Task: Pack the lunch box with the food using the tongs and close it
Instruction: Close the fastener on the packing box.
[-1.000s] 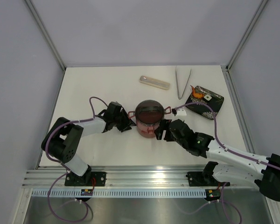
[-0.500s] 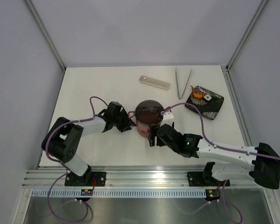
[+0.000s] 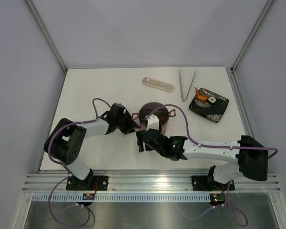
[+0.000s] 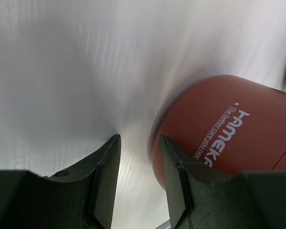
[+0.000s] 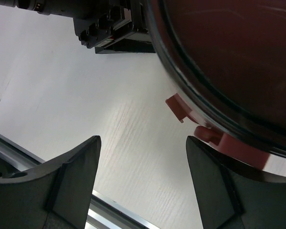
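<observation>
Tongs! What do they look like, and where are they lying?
The tongs are slim, shiny silver metal: two long narrow arms joined in a V. They lie flat on the white table at the far side, open tips toward the back wall, joined end toward the robot, just left of the black patterned tray. Nothing holds them.

Right claw (image 3: 141, 141) now farther left

The lunch box (image 3: 162, 118) sits mid-table, the case (image 3: 158, 84) behind it, the tongs (image 3: 183, 97) left of the tray (image 3: 218, 107).
</observation>
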`<state>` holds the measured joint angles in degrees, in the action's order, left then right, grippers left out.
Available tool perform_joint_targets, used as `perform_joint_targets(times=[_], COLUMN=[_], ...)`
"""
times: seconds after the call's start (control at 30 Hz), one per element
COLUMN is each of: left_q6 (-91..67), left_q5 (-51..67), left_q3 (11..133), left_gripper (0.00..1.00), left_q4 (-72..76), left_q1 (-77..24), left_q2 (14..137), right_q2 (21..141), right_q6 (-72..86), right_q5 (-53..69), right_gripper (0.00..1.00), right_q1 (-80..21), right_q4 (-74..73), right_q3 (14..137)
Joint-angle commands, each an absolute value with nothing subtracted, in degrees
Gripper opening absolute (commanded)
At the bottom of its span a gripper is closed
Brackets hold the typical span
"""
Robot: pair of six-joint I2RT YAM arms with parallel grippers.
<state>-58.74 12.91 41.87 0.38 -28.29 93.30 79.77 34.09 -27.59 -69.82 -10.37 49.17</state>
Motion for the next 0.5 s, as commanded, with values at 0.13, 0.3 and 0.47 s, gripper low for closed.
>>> perform_joint_targets(times=[0.13, 0.3, 0.47], left_q6=[-58.0, -57.8, -57.7], left_q5=[14.3, 14.3, 14.3], left_q3=[41.6, 41.6, 41.7], left_gripper=[0.42, 0.42, 0.42], left_q4=[1.7, 1.8, 1.8], left_q1=[-28.3, -28.3, -28.2], left_q2=[95.2, 94.8, 94.7], right_q2=[80.3, 75.5, 72.5], right_q6=[33.6, 41.2, 45.9], right_q5=[-36.3, -42.7, -44.6], right_gripper=[0.79, 0.81, 0.84], right_q1=[-71.5, -71.7, -71.7], right_q4=[-10.8, -19.1, -23.2], right_q3=[53.9, 52.0, 50.1])
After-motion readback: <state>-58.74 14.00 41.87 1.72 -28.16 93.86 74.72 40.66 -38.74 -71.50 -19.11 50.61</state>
